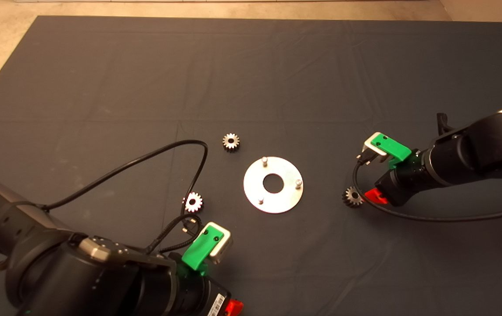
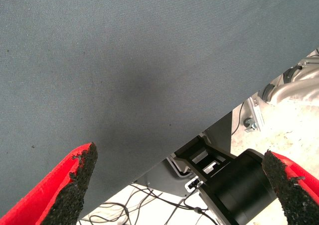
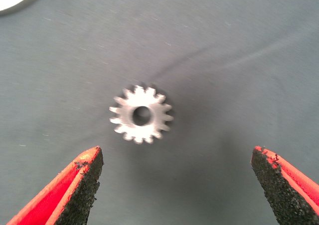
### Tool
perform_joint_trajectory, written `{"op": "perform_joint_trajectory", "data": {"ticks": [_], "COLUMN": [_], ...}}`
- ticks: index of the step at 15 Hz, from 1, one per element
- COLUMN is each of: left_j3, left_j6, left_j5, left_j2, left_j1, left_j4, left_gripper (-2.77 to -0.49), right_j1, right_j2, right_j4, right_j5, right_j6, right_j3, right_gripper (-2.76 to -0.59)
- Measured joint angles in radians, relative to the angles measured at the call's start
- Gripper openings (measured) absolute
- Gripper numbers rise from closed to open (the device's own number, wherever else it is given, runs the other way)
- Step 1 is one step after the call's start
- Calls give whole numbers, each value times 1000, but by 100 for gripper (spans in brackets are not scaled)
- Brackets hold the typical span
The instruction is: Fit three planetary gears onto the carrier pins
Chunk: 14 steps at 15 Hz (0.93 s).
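Three small shiny gears lie flat on the dark mat (image 1: 102,79), and none of them sits on a pin. One gear (image 1: 353,196) is right in front of my right claw (image 3: 177,185). From my right wrist I see it just past my two red fingers (image 3: 65,192), lined up with the gap between them and not touching either one. My right claw is spread wide, with nothing in it. It hangs low over the mat, close to that gear.

Past that gear, farther from my right claw, lies the flat metal disc (image 1: 284,199) with a big hole in the middle. Three short pins (image 1: 265,160) stand up on it, spaced evenly around the ring. All three pins are bare.

On the far side of the disc from my right claw lie the other two gears. One (image 1: 231,141) is near the disc's edge, close to a pin. The other (image 1: 193,202) is beside a black cable (image 1: 145,158) that loops over the mat.

My left claw (image 2: 182,185) is parked at the near edge of the mat, and the second of those gears is the one nearest it. It is spread wide too and holds nothing. From my left wrist I see only bare mat, its edge, and some wires, a big black machine part and metal parts beyond it.
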Motion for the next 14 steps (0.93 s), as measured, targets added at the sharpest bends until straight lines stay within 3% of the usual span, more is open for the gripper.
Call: {"op": "perform_joint_trajectory", "data": {"ticks": [2, 6, 9, 11, 14], "left_j3": [0, 0, 0, 0, 0], "left_j6": [0, 0, 0, 0, 0], "left_j5": [0, 0, 0, 0, 0], "left_j2": [0, 0, 0, 0, 0], "left_j1": [0, 0, 0, 0, 0], "left_j4": [0, 3, 7, 10, 15], "left_gripper": [-89, -89, -89, -89, -89], "right_j1": [-4, -36, -45, -90, -91], "right_j2": [2, 7, 10, 17, 21], "right_j4": [8, 10, 10, 12, 12], "right_j5": [6, 7, 7, 7, 6], "right_j6": [0, -14, -26, -34, -66], "right_j3": [3, 3, 4, 3, -10], "right_gripper": [-115, -115, -115, -115, -115]}}
